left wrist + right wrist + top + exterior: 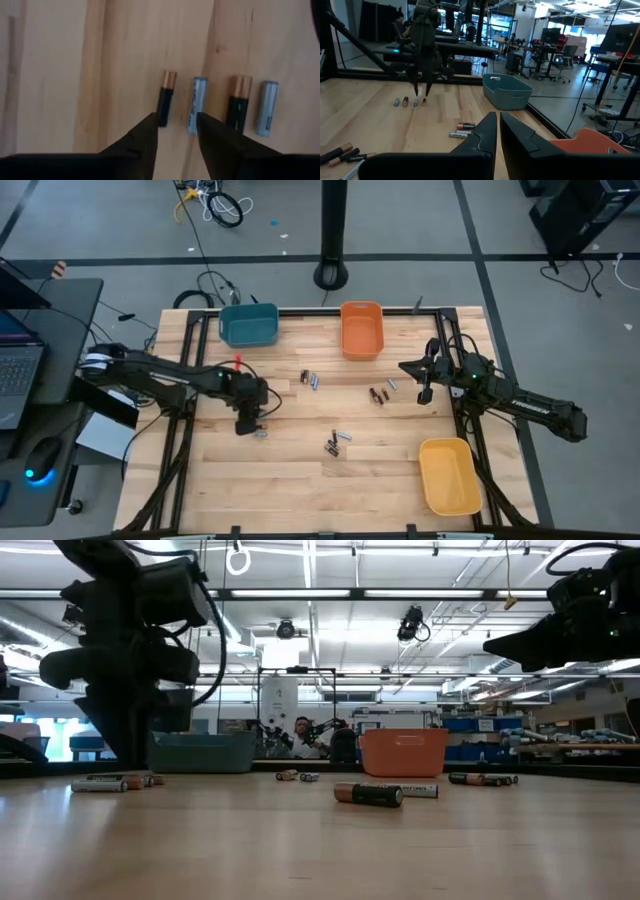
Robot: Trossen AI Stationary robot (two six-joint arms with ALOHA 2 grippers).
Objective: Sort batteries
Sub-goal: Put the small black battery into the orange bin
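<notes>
Your left gripper (175,131) hangs partly open and empty above four batteries (198,105) near the table's (300,480) left edge.

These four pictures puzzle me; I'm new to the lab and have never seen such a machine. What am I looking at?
Two robot arms work at a wooden table. One camera looks down from above, one sits at table height, and one rides on each wrist. The left gripper hangs over a row of four small batteries, fingers apart, holding nothing. The right gripper waits near the orange bin, fingers together and empty. More batteries lie loose mid-table. A teal bin and a yellow bin also stand on the table.
</notes>
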